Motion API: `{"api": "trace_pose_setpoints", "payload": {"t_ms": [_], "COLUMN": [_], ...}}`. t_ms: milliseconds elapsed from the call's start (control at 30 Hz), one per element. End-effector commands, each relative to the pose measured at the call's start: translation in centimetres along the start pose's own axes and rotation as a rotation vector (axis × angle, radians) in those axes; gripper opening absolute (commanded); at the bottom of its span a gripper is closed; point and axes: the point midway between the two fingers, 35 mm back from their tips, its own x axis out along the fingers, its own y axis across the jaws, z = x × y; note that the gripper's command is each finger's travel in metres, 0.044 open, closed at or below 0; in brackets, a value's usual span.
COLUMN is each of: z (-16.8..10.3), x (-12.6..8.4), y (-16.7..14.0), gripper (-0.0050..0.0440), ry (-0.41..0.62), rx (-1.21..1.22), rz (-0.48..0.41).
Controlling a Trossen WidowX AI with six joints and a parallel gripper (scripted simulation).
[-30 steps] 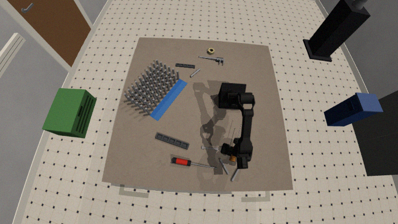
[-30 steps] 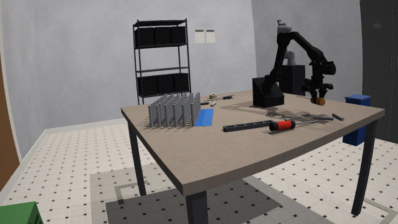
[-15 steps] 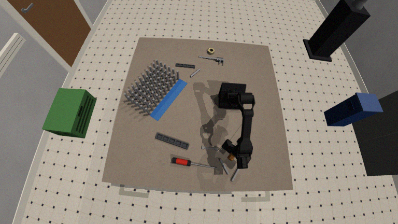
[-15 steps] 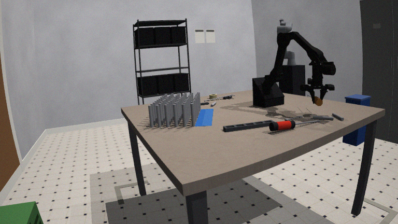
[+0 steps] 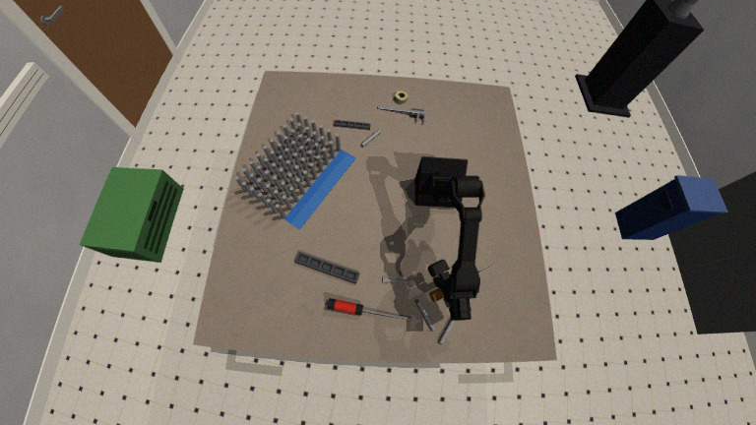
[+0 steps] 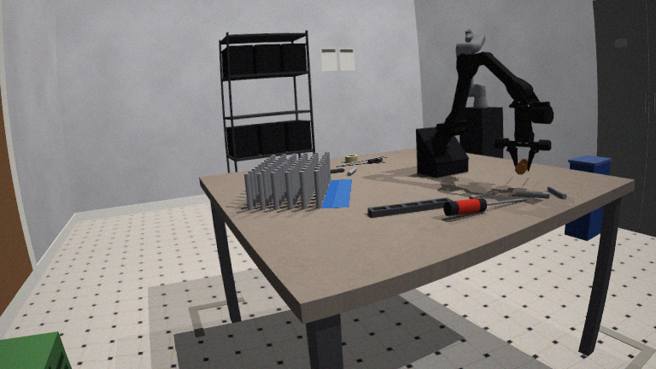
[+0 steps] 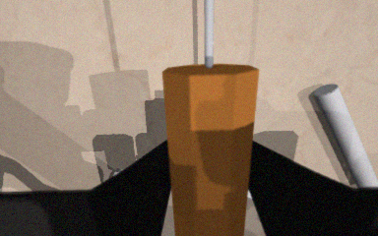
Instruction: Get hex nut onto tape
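My gripper point(image 6: 522, 159) is shut on the orange-brown handle of the hook pick point(image 7: 211, 147) and holds it above the table near the front right. The handle also shows in the overhead view point(image 5: 435, 295) and in the side view point(image 6: 520, 166). Its thin metal shaft point(image 7: 209, 31) points away from the wrist camera; the hook tip is out of view. The standing grey spacers point(image 5: 289, 165) form a dense block at the table's left, with the blue strip of tape point(image 5: 321, 188) along their right side. The hex nut is hidden among the spacers.
A red-handled screwdriver point(image 5: 361, 309), a dark slotted bar point(image 5: 326, 267) and loose grey rods point(image 5: 444, 331) lie near the gripper. A tape roll point(image 5: 400, 96), a caliper point(image 5: 402, 110) and a small dark bar point(image 5: 350, 124) lie at the back. The arm's base point(image 5: 440, 181) stands mid-table.
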Motion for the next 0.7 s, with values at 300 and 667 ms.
{"api": "trace_pose_setpoints", "payload": {"t_ms": [300, 667], "z": [-0.10, -0.09], "x": [-0.55, -0.50], "y": [-0.40, -0.39], "gripper": [-0.0050, -0.0050], "ry": [-0.001, -0.006], "rx": [0.377, 0.725], "rz": [-0.024, -0.023]}}
